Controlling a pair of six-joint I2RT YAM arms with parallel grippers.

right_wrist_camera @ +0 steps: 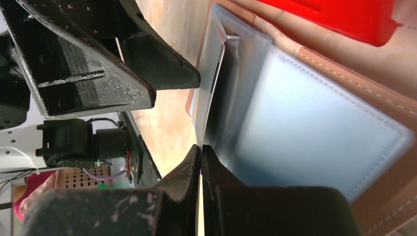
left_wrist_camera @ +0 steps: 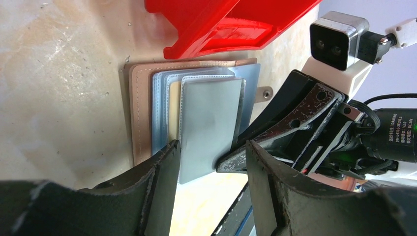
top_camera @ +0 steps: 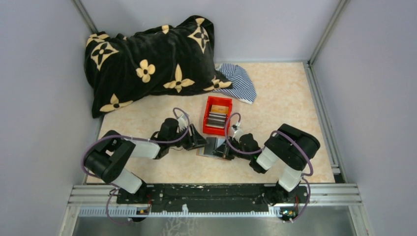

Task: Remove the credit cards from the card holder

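Card [left_wrist_camera: 211, 123] in card holder [left_wrist_camera: 140, 113], cards [top_camera: 216, 118] in bin [top_camera: 214, 131]; left claw [left_wrist_camera: 211, 147] released, right claw [right_wrist_camera: 200, 150] clenched

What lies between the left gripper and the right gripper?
The open card holder, a grey card sticking out of it. The top view shows it between left gripper and right gripper; the left wrist view shows the card.

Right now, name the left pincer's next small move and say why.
Probably close the left pincer on the grey card: the card juts from the card holder and lies between its open jaws, while the shut right pincer pinches the card's edge, seemingly steadying it.
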